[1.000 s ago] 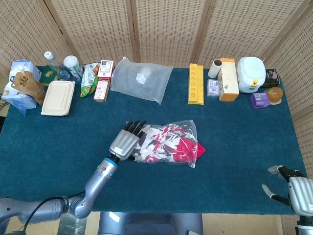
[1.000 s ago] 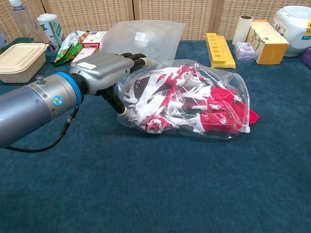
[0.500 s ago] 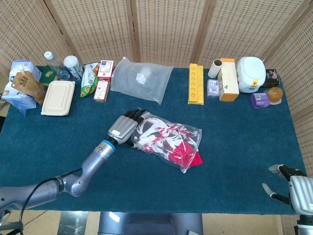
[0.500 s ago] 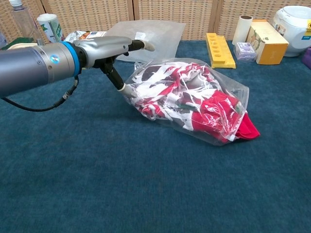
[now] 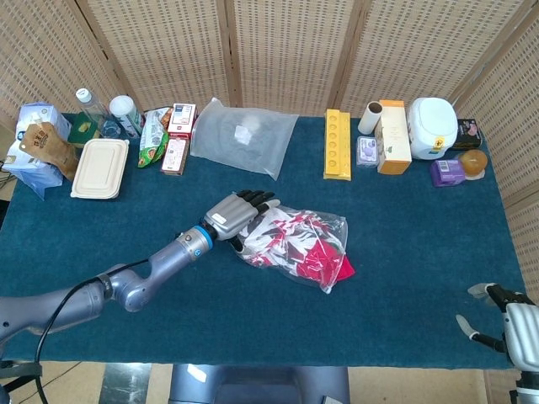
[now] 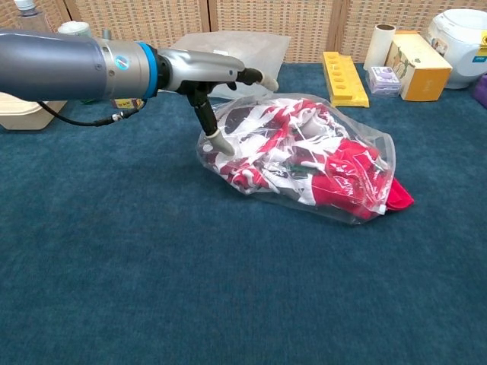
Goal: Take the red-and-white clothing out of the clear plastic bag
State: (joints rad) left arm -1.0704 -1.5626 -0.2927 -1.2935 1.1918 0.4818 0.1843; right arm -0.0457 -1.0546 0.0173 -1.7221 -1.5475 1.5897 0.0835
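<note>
The clear plastic bag (image 5: pixel 296 247) lies in the middle of the blue table (image 5: pixel 404 244), stuffed with the red-and-white clothing (image 6: pixel 304 156). A red corner of the cloth (image 6: pixel 401 200) pokes out of the bag's right end. My left hand (image 5: pixel 239 211) grips the bag's left end: its fingers (image 6: pixel 247 75) reach over the top and its thumb (image 6: pixel 217 141) presses into the side. My right hand (image 5: pixel 509 320) hangs off the table's near right corner, fingers apart and holding nothing. The chest view does not show it.
A flat empty clear bag (image 5: pixel 244 135) lies behind the left hand. Along the back edge stand a yellow tray (image 5: pixel 337 144), boxes (image 5: pixel 392 136), a white cooker (image 5: pixel 433 126), snack packs (image 5: pixel 175 139) and a lidded food box (image 5: pixel 99 168).
My left hand has swung up and to the right, pushing the bag's left end; the bag turned so its red end points to the near right. The right hand barely moved.
</note>
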